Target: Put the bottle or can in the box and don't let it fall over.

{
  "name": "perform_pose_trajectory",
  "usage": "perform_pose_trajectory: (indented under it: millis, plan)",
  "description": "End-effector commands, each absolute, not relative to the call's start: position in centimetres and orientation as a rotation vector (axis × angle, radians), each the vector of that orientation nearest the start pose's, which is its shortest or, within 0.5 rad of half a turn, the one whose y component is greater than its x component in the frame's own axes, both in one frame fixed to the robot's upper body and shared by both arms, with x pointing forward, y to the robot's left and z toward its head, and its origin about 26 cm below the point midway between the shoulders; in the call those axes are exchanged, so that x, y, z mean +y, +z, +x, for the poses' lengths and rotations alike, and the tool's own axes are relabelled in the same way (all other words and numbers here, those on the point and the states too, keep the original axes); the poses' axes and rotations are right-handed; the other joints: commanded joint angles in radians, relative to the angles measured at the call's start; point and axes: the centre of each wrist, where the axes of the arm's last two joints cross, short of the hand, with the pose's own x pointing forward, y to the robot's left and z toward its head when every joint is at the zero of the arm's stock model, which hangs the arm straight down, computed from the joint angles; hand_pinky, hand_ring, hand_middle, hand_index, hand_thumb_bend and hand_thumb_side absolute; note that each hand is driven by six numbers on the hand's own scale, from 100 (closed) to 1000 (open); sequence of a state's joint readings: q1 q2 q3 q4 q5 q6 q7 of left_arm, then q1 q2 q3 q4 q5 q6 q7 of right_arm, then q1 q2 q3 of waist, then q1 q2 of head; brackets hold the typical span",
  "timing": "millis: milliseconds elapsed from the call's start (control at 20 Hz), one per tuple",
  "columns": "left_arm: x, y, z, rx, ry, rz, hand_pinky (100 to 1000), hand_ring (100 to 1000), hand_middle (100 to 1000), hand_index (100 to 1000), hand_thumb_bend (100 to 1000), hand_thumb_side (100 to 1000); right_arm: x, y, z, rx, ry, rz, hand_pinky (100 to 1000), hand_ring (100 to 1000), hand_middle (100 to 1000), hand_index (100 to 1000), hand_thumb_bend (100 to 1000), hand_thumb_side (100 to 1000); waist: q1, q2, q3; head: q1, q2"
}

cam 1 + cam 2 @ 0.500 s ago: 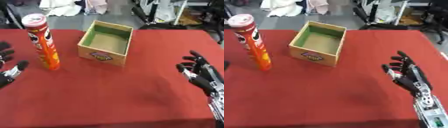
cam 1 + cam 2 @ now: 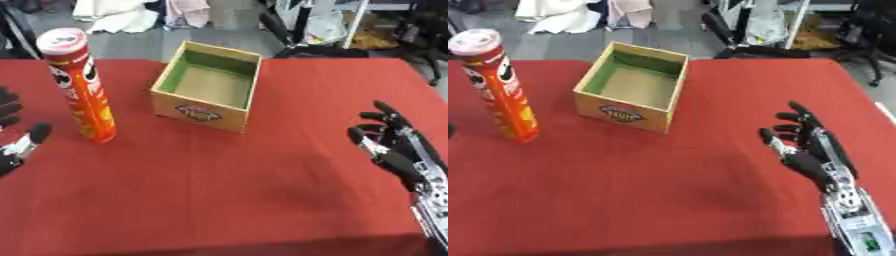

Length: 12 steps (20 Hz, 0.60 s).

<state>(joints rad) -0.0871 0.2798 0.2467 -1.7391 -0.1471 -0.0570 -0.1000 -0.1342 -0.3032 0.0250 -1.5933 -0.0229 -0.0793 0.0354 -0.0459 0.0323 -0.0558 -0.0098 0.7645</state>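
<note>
- The can (image 2: 80, 85), a tall orange-red tube with a pale lid, stands upright on the red table (image 2: 227, 185), toward its left side and outside the box
- At the far left edge of the left eye view the left hand (image 2: 16, 140) shows only in part: dark fingers spread and relaxed, the thumb pointing up toward the can; it is near the can's base but not touching it, and it holds nothing
- Just right of the can, with a strip of red cloth between them, sits the box (image 2: 210, 92), an open-topped cardboard carton with a green lining on its inner walls and a plain tan floor; a small label shows on its near outer wall
- The box is turned a little askew to the table's edge, and nothing lies inside it
- Right of the box the table is bare red cloth as far as the robot's other arm
- The right hand (image 2: 805, 150) rests low over the table at the right side, well apart from the box, its black fingers apart and pointing up and away, clamped on nothing; the silver forearm runs down to the lower right corner
- Beyond the table's far edge lie a grey floor, pale cloth (image 2: 114, 15) and chair legs
</note>
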Motion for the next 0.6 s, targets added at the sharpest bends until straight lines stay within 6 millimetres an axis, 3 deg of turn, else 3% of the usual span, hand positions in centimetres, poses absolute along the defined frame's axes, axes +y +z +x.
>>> perform_pose_trajectory:
  millis: [50, 600]
  plan:
    - [36.8, 10.1, 29.0, -1.828, -0.294, 0.546, 852, 834, 798, 924, 761, 487, -30.1, 5.6, 31.2, -1.800, 0.317, -0.154, 791, 770, 802, 1000, 479, 397, 0.000, -0.005, -0.001, 0.002, 0.005]
    - [37.1, 8.8, 33.4, -1.719, -0.281, 0.607, 853, 837, 799, 909, 803, 491, -29.8, 5.4, 31.3, -1.798, 0.318, -0.135, 794, 770, 805, 1000, 428, 425, -0.002, -0.008, -0.012, 0.008, 0.005]
